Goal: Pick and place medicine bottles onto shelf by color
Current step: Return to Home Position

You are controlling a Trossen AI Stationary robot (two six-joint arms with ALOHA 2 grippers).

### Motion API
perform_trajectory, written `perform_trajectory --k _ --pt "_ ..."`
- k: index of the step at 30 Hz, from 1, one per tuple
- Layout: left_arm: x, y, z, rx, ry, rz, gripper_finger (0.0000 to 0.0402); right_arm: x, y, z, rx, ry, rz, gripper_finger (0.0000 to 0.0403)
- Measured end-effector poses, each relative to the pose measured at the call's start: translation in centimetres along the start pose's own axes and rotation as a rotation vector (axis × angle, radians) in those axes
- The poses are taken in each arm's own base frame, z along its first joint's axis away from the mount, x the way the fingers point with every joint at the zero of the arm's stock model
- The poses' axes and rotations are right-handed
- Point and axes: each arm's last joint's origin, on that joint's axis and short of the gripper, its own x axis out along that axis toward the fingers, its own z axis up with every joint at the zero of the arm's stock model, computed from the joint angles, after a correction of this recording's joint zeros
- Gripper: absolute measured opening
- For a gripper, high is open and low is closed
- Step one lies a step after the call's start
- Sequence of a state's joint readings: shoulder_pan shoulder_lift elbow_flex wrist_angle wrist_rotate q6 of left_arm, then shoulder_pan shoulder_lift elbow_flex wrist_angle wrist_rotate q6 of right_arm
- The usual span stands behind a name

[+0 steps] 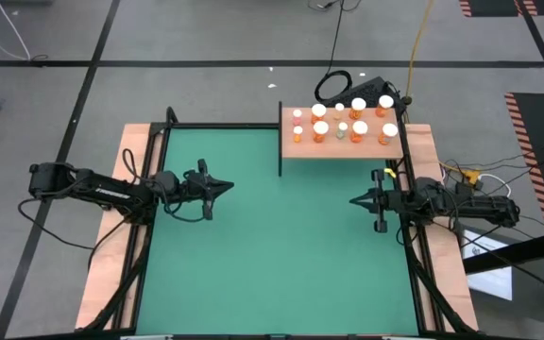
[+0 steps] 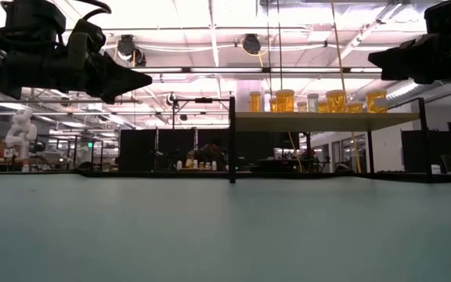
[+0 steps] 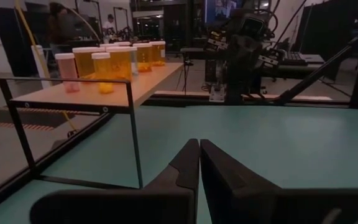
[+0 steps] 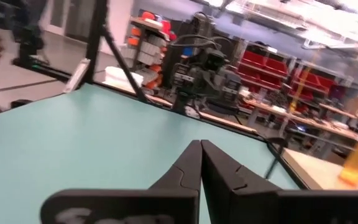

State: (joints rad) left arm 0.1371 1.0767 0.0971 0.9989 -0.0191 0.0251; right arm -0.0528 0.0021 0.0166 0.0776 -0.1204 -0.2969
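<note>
While white-capped medicine bottles [image 1: 320, 127] fill the wooden shelf [image 1: 346, 150], left gripper [image 1: 229, 186] and right gripper [image 1: 354, 201] hang clenched.

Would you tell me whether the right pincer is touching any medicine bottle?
Apart. The high view shows the right pincer over the green mat, clear of the medicine bottles on the shelf.

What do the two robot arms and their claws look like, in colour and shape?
The left arm and the right arm are black, slim and jointed, with thin black cables looping beside them. The left arm carries a pale marking, too small to read. The left claw and the right claw each have two matt black fingers tapering to a point.
</note>
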Motion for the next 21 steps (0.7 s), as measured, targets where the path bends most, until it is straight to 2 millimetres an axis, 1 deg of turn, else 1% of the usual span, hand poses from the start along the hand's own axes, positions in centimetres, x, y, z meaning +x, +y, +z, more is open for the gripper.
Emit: perform_trajectory --k 3,13,17,21 --pt "0.0 0.0 0.0 0.003 0.0 0.001 0.0019 0.0 -0.12 -0.04 0.027 0.013 -0.042 0.0" --pt "0.0 0.0 -0.11 0.004 0.011 0.001 0.0019 0.0 -0.13 -0.05 0.125 0.012 -0.047 0.0" --pt "0.0 0.01 -0.13 0.01 0.013 0.003 0.0019 0.0 -0.21 -0.34 0.181 0.049 -0.107 0.0" --pt "0.0 0.01 -0.12 0.015 0.013 0.007 0.0019 0.01 0.03 -0.51 0.203 0.068 -0.085 0.0"
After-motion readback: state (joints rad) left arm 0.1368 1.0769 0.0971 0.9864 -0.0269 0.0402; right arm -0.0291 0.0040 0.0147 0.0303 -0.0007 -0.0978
